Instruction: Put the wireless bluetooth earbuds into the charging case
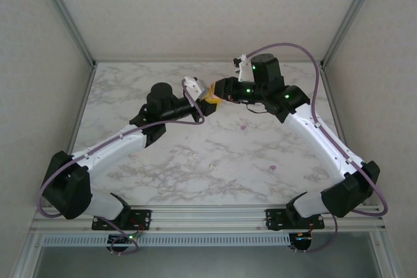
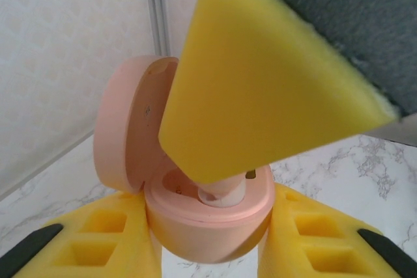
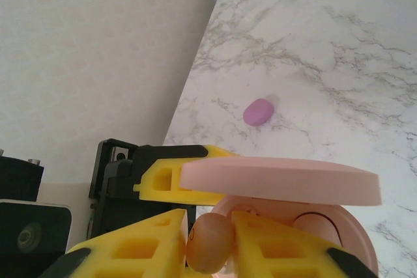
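Right gripper [image 3: 210,236], closest to the lens in the right wrist view: its two yellow fingers [image 3: 140,245] were closed to a narrow gap on a peach earbud [image 3: 208,245], pinched from both sides. Just beyond the bud was the pink charging case [image 3: 339,232], its lid [image 3: 280,180] open and seen edge-on above the body. In the left wrist view, the left gripper [image 2: 208,239] clasped the case body, one yellow finger on each flank, with the lid tilted up at the left. A finger of the right gripper reached in from above, and the bud's pale end sat at the mouth of a socket. Whether it was fully seated could not be told. Case and grippers were above the marble table [image 1: 195,154]. A purple earbud [image 3: 258,111] lay on the table, well apart from the case. A second purple earbud [image 1: 272,167] lay nearer the arm bases.
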You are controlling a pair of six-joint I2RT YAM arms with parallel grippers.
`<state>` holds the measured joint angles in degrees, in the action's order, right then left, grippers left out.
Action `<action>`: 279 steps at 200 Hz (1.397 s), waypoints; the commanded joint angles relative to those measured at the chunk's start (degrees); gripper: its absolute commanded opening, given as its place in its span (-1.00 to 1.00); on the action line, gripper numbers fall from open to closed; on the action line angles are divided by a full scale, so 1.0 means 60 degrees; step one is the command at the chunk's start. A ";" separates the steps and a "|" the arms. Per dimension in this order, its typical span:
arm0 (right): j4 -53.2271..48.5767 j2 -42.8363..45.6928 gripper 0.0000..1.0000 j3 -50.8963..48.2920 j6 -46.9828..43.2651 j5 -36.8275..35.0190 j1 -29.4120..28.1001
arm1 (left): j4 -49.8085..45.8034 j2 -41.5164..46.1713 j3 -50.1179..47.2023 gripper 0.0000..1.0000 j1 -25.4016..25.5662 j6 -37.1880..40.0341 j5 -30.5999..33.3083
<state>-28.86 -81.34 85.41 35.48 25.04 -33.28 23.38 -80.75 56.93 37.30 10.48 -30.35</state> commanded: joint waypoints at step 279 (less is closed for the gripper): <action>-0.1255 0.1506 -0.18 0.0490 -0.0537 -0.2939 0.0305 | 0.0025 0.0499 0.0214 -0.61 0.0152 0.0369 0.0029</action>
<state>-34.98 -72.05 87.77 32.16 14.48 -33.28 23.81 -80.42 56.93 37.85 11.81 -29.89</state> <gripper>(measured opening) 0.408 0.343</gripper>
